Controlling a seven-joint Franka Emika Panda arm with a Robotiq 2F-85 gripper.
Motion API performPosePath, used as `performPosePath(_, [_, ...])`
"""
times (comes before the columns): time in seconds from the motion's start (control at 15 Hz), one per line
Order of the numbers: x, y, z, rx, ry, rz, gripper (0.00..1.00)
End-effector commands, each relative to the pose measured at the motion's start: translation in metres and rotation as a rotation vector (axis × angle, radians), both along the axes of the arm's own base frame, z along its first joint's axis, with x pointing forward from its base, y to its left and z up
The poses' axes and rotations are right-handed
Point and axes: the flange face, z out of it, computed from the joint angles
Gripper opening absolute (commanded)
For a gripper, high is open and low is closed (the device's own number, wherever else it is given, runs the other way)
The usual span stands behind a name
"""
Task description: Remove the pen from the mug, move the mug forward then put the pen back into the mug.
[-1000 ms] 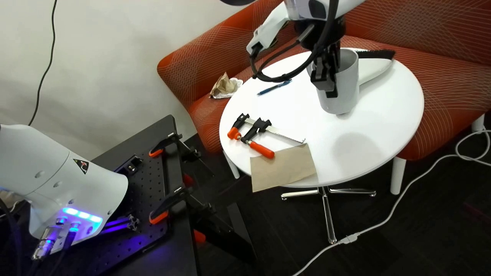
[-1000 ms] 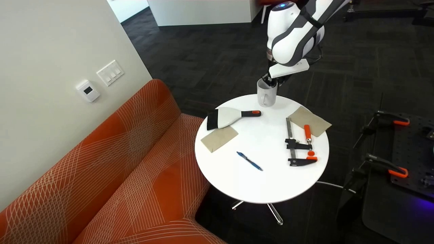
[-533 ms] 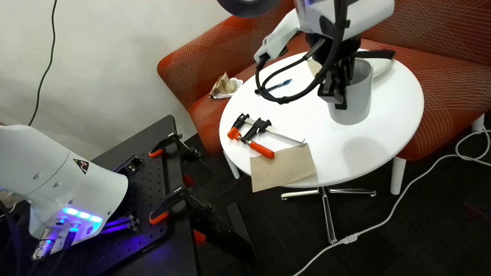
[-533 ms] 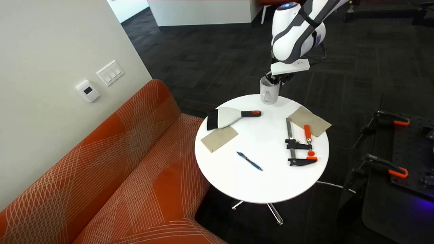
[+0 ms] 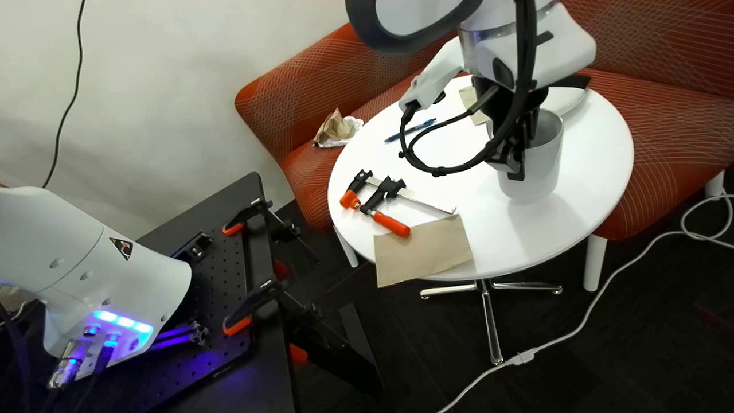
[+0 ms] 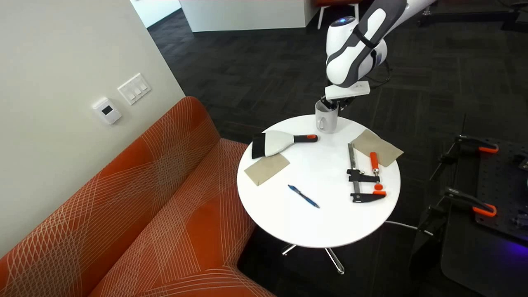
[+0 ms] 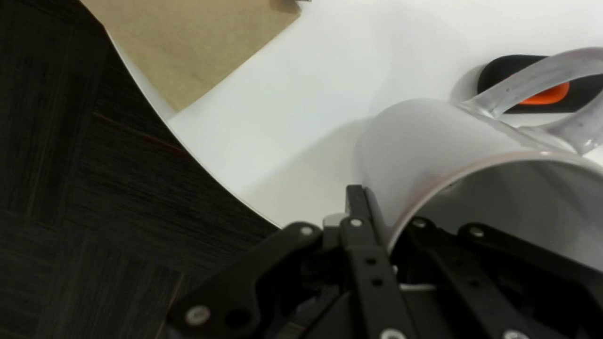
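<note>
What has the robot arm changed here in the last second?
The white cylindrical mug has moved right and down in an exterior view; its shadow, previously apart, now meets its base, so it seems lowered towards the round white table. The black gripper kept its grip on the mug's wall; nothing was taken or let go. The thin blue pen, the orange-handled metal clamp and the white fan-shaped tool stayed put.

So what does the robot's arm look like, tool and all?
The arm is white and rounded, with dark grey trim and a black band. Its white base carries glowing blue-white lights and a dark triangular sticker. A thick black cable loops near the tool, which is black with narrow fingers and silvery screw heads.
</note>
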Motion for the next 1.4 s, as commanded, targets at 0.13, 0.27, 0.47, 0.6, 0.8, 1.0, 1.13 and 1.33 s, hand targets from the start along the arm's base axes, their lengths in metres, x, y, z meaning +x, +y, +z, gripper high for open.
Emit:
performPosePath(0.13, [0.015, 0.001, -0.007, 0.014, 0.011, -0.032, 0.03])
performPosePath(0.27, [0.015, 0.001, -0.011, 0.010, 0.014, -0.030, 0.03])
performPosePath(0.47, [0.015, 0.003, -0.005, 0.002, 0.003, -0.028, 0.43])
performPosePath(0.6, [0.012, 0.006, 0.005, -0.001, -0.010, -0.027, 0.58])
performPosePath(0.8, [0.004, 0.008, 0.023, -0.011, -0.023, -0.040, 0.80])
performPosePath(1.0, [-0.009, 0.010, 0.045, -0.028, -0.050, -0.059, 0.99])
performPosePath(1.13, [-0.020, 0.015, 0.062, -0.041, -0.076, -0.059, 1.00])
performPosePath(1.33, [-0.034, 0.036, 0.082, -0.075, -0.118, -0.001, 1.00])
